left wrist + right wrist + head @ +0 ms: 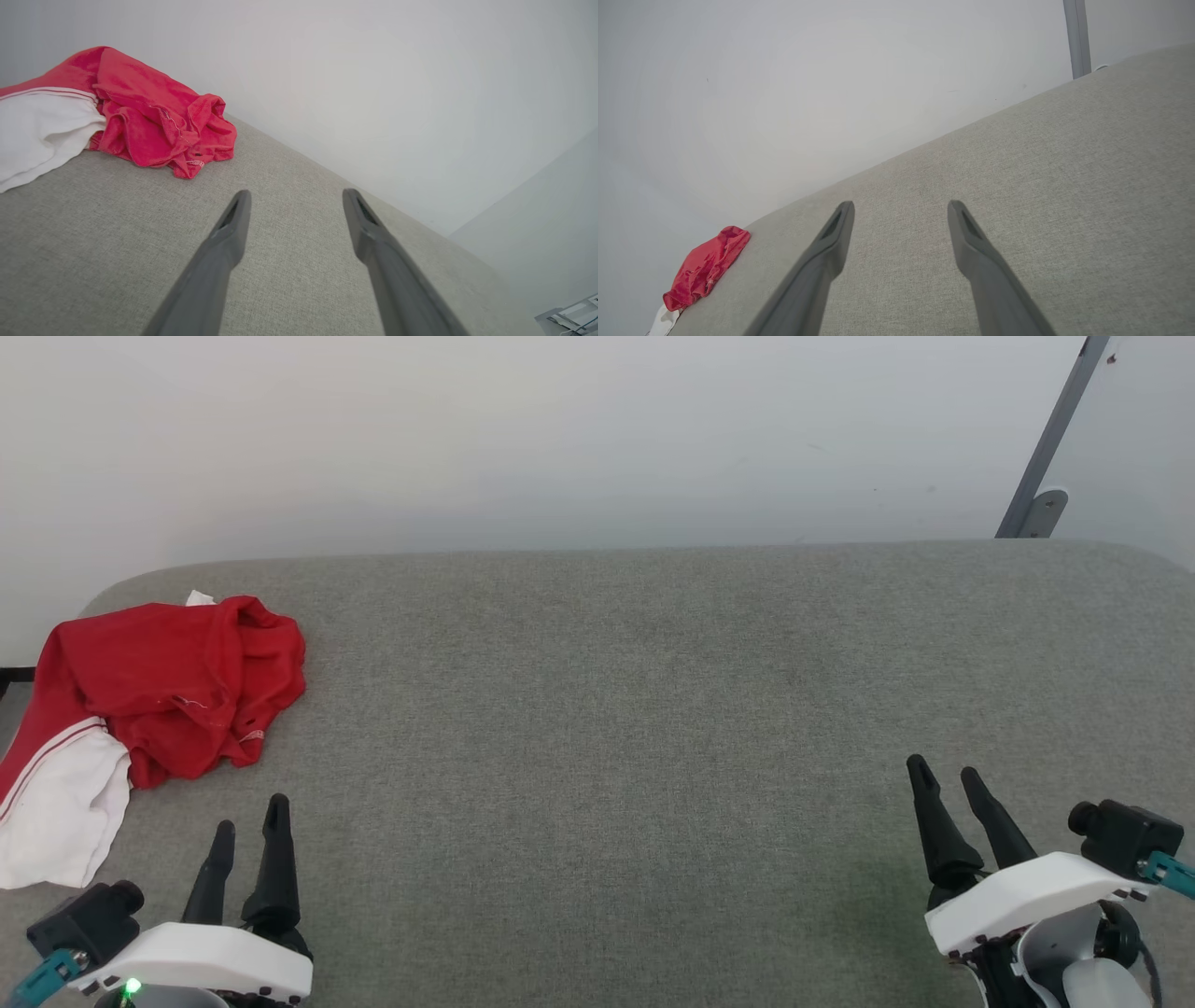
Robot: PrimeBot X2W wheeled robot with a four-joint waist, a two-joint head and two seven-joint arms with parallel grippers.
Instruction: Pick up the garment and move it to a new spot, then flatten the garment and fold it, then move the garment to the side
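Seeing the garment (168, 681) heaped at the left edge of the cushion (653, 709); my left gripper (250, 813) and right gripper (944, 767) gape empty.

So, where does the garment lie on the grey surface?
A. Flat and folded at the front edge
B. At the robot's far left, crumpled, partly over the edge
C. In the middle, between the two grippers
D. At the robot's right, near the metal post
B: in the head view the garment is a crumpled heap at the left end of the surface, its white part reaching the edge.
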